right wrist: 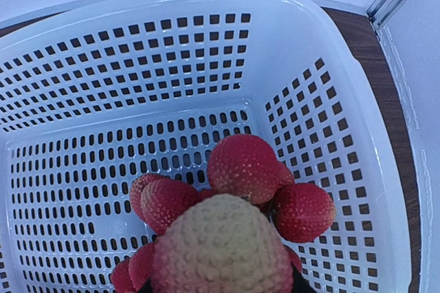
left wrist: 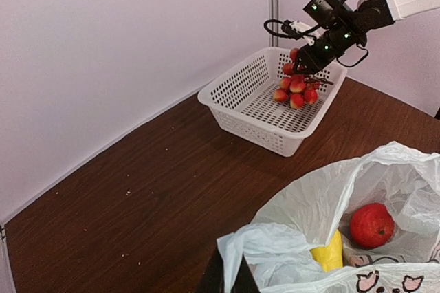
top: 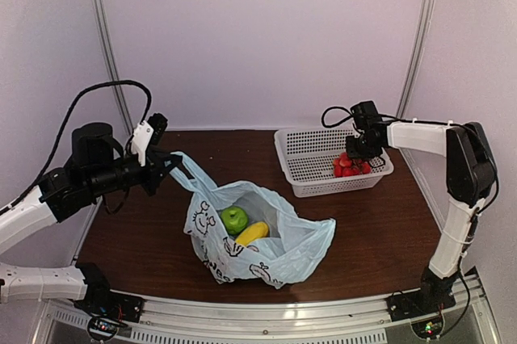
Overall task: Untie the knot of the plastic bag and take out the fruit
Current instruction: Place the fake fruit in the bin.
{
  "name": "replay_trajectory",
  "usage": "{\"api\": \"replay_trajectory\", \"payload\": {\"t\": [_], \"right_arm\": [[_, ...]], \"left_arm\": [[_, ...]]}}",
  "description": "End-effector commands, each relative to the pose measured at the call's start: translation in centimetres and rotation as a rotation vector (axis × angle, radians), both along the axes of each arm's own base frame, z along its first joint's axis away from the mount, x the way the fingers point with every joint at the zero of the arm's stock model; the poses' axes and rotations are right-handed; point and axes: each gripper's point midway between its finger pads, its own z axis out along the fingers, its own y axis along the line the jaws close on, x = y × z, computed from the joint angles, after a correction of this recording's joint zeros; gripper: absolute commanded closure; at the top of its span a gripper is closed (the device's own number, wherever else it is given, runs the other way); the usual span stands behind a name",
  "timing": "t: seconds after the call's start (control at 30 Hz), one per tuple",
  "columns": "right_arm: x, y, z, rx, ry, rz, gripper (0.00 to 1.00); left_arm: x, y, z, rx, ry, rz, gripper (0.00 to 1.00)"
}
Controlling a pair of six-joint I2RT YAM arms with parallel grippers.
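The plastic bag [top: 283, 251] lies slumped in the middle of the dark wooden bench [top: 380, 223], its mouth gaping wide towards the back wall. The left claw [top: 164, 162] is clamped on one loop handle [top: 187, 168], and that handle runs as a stretched strip from the claw down to the bag's left edge. In the left wrist view the plastic bunches up right at the dark fingers.

Inside the open bag a green apple [top: 234, 219] sits touching a yellow fruit [top: 252, 232], both in plain sight from above. Deeper in, the left wrist view shows a red apple [left wrist: 372, 225] against the bag's inner wall, just beside the yellow one.

Over at the right rear corner stands a white perforated basket [top: 303, 146]. The right claw [top: 355, 150] hangs over its right half, opening at the top of a red cluster [top: 351, 166] of bumpy round fruit. The cluster sits low within the basket walls. In the right wrist view it fills the lower middle and hides the fingers, and one pale yellowish fruit is nearest the lens.
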Motion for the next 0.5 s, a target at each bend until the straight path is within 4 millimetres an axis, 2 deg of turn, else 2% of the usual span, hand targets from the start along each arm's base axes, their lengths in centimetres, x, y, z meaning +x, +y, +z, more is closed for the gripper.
{"api": "replay_trajectory", "payload": {"t": [0.0, 0.07, 0.27, 0.4, 0.47], "right_arm": [[0.2, 0.0, 0.7, 0.032, -0.029, -0.001, 0.58], [0.1, -0.1, 0.9, 0.032, -0.032, 0.001, 0.5], [-0.2, 0.2, 2.5, 0.04, -0.048, 0.025, 0.18], [-0.9, -0.3, 4.9, 0.028, -0.073, 0.022, 0.06], [-1.6, -0.5, 6.6, 0.031, -0.093, 0.021, 0.04]], "left_arm": [[0.0, -0.1, 1.6, -0.026, -0.052, -0.013, 1.0], [0.0, 0.1, 1.5, -0.024, -0.053, -0.005, 1.0], [0.1, 0.3, 1.1, -0.02, -0.046, 0.005, 1.0], [0.0, 0.2, 1.2, -0.021, -0.045, 0.002, 1.0], [0.0, 0.1, 1.1, -0.023, -0.043, -0.003, 1.0]]}}
